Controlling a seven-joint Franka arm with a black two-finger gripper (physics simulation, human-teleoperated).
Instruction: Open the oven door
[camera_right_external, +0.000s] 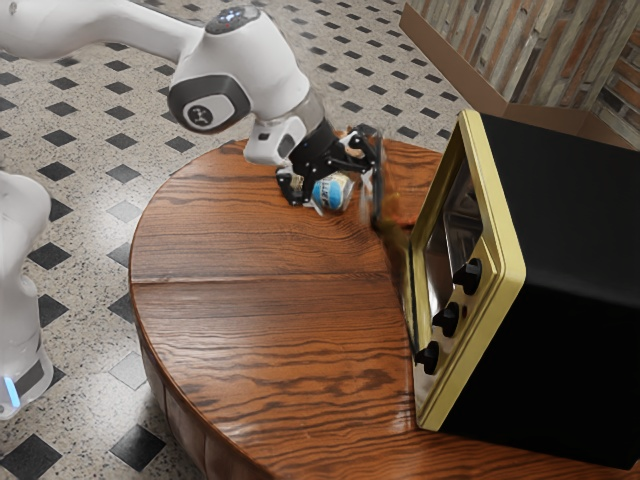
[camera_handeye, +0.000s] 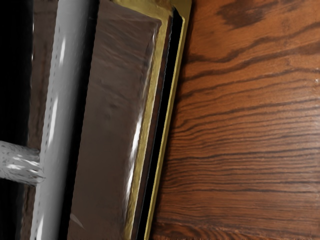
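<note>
Checking the tool first, you ask: "Where is my gripper, and in what state?"

"Your gripper (camera_right_external: 338, 172) is above the wooden table (camera_right_external: 250, 330), in front of the oven (camera_right_external: 590, 270) and toward the exterior view's left of it. Its grasp state cannot be determined from these views; whether it is clenched or released is unconfirmed."

"And the oven door?"

"You will find the oven door (camera_handeye: 110, 120) at the oven's front, its brown panel edged in gold. The grey handle (camera_handeye: 65, 100) crosses in front of that panel, close to your hand camera, with a short bracket (camera_handeye: 20, 162) joining it from the side. You cannot read the door's exact opening angle here."

"List the remaining parts around the oven."

"Three black knobs (camera_right_external: 445, 320) are set in a row on the oven's front. A can with a blue label (camera_right_external: 332, 192) is on the table ahead of the oven, well apart from it and near your gripper. Beyond the oven, you can see a brick wall (camera_right_external: 560, 50)."
</note>
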